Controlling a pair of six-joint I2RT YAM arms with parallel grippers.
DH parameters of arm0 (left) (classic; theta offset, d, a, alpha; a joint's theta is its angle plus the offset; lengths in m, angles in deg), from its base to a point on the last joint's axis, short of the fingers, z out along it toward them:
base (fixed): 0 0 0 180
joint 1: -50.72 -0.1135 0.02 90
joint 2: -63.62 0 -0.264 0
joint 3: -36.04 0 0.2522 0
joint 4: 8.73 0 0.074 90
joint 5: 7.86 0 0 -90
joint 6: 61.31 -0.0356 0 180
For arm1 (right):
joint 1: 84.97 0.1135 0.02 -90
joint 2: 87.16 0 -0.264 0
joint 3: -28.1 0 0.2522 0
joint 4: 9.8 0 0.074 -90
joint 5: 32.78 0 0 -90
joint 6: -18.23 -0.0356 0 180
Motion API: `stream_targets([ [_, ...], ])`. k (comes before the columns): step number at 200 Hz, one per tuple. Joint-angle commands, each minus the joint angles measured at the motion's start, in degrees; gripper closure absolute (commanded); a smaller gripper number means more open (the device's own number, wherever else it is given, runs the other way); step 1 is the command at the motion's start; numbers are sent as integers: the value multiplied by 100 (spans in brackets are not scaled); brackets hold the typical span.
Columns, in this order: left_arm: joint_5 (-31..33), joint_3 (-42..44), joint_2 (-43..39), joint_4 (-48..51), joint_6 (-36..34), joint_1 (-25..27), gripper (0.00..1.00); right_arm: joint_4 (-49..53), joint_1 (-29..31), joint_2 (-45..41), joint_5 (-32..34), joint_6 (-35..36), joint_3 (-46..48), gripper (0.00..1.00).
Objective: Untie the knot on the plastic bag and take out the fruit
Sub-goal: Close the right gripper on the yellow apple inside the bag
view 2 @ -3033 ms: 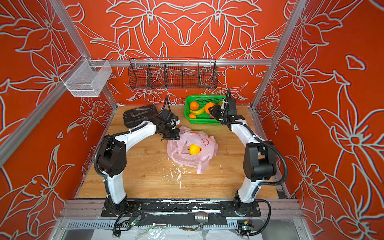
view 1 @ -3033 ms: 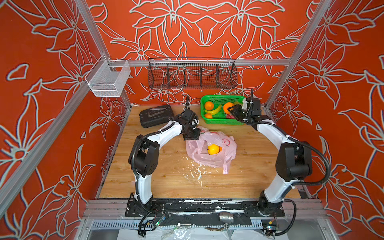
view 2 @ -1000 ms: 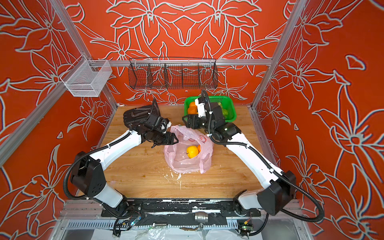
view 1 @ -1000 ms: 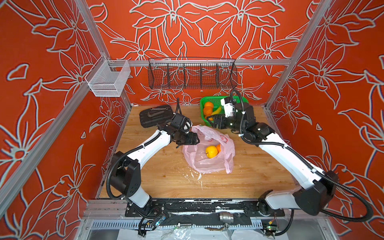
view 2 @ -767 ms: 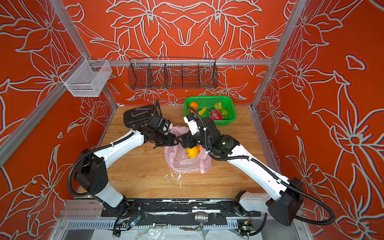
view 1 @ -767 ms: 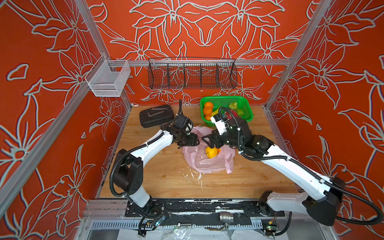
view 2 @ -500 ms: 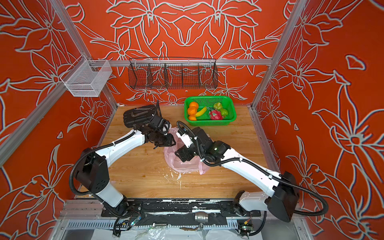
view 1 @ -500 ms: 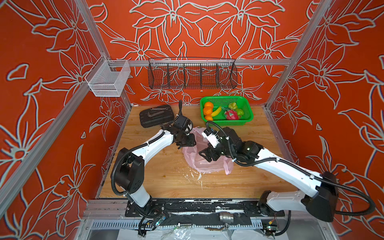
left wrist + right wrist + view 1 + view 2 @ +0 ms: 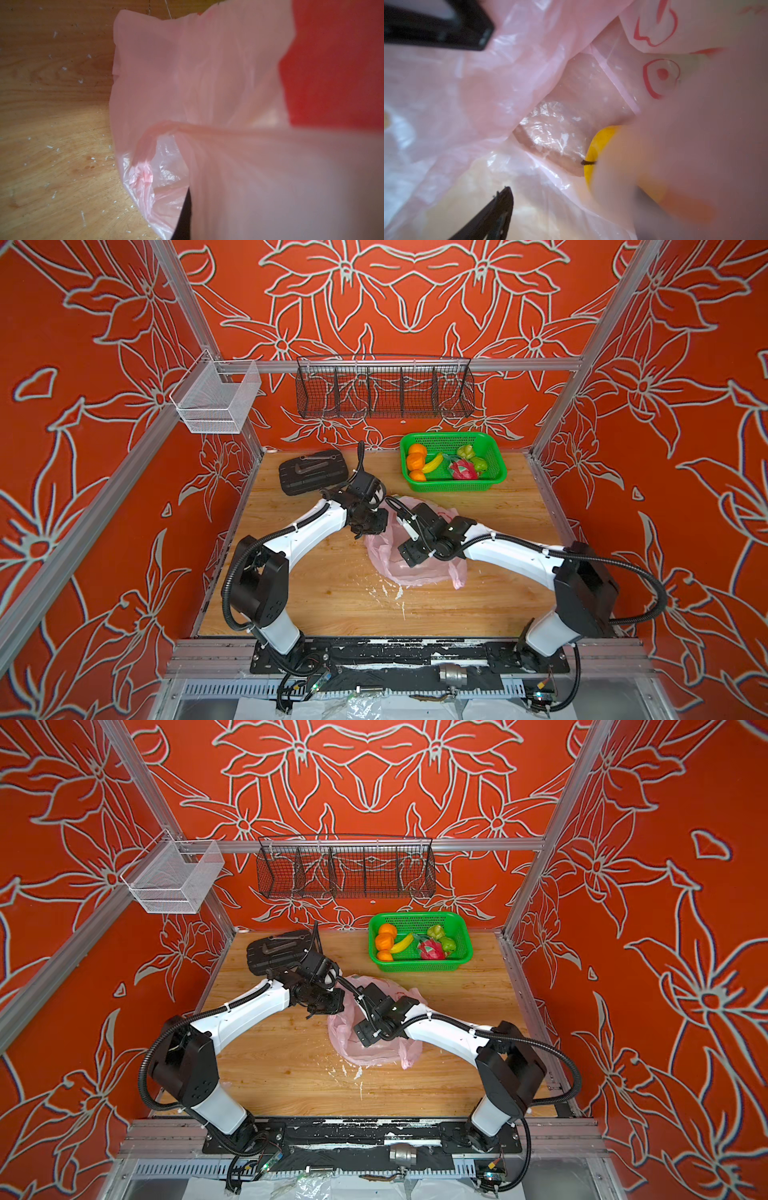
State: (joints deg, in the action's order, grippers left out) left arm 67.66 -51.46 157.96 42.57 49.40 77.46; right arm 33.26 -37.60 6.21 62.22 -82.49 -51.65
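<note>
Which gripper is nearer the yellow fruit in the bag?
Right. The right gripper, open, is inside the bag with the yellow fruit just ahead; the left gripper pinches the bag's edge from outside.

Our top cams: high front, tilted down, same wooden tabletop [image 9: 332, 593] [image 9: 270, 1073]; wrist cams close-up on thin pink plastic bag [image 9: 155, 72] [image 9: 508, 83].

1 plastic bag [image 9: 419, 577], 1 basket [image 9: 454, 488], 3 oranges [image 9: 417, 449], 1 banana [image 9: 432, 463], 2 green fruits [image 9: 466, 451], 1 dragon fruit [image 9: 462, 470], 1 yellow fruit [image 9: 600, 141]
</note>
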Motion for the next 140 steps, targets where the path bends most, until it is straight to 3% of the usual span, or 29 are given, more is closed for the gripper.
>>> stream_targets([
  [1, 45, -72, -162, 166, -71, 7, 100, 246, -60, 145, 506, -246, -250, 7],
  [28, 51, -70, -158, 149, -67, 7, 100, 386, -137, 388, 1000, -494, -457, 3],
  [46, 48, -80, -162, 140, -68, 12, 100, 447, -262, 571, 963, -659, -613, 3],
  [105, 83, -54, -215, 144, -62, 7, 100, 357, -369, 854, 147, -825, -551, 5],
  [140, 19, -55, -169, 87, -34, 7, 100, 258, -380, 976, -318, -922, -451, 16],
])
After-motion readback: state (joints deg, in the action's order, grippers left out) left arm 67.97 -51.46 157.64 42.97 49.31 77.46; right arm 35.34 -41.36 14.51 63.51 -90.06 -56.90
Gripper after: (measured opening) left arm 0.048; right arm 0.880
